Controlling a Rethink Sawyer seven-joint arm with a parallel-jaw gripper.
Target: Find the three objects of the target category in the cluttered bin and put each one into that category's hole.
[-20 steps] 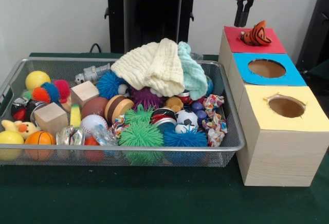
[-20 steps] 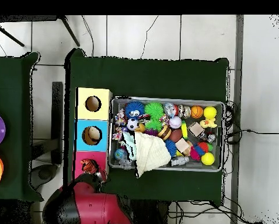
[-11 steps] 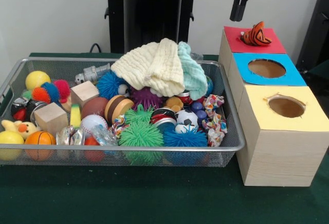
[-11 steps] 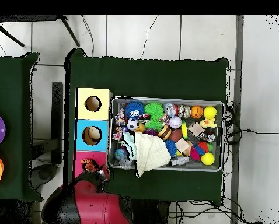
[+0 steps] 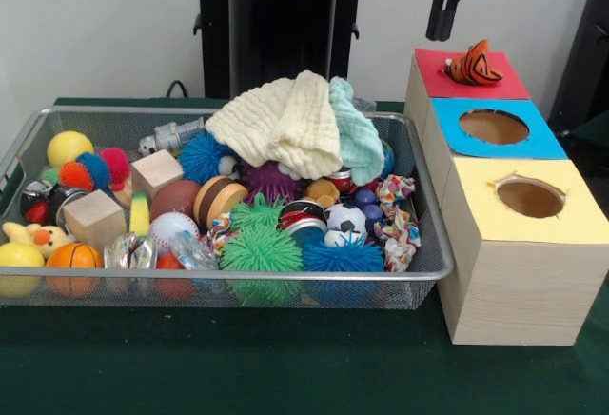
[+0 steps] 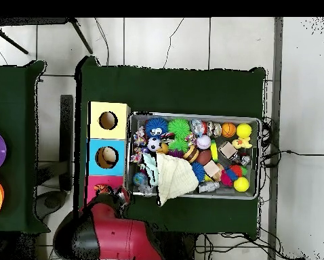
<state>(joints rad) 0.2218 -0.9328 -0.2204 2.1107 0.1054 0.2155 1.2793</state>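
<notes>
While the jaws (image 5: pixel 442 23) hang high above the red box, their two black fingers (image 5: pixel 437 13) sit nearly pressed together with nothing between them. Just below and slightly right of them, an orange striped toy (image 5: pixel 473 64) rests on the red box top (image 5: pixel 438 77), covering the spot where a hole would be; can't tell if it's partly sunk in. Overhead shows the red arm (image 6: pixel 110 233) over that same end of the box row.

Next in the row: blue box top (image 5: pixel 547 141) with an open hole (image 5: pixel 493 127), then yellow box top (image 5: pixel 580 220) with an open hole (image 5: pixel 529 198). All three touch, side by side, on the green surface (image 5: pixel 285 367).

Wire bin (image 5: pixel 238 274) sits just beside the boxes, packed full. Cream cloth (image 5: pixel 281 125) and mint cloth (image 5: pixel 357 139) heaped on top at the back. Around them: green spiky ball (image 5: pixel 261 248), blue spiky ball (image 5: pixel 343 256), wooden cube (image 5: pixel 93 217), small basketball (image 5: pixel 73 256), yellow ball (image 5: pixel 68 147).
</notes>
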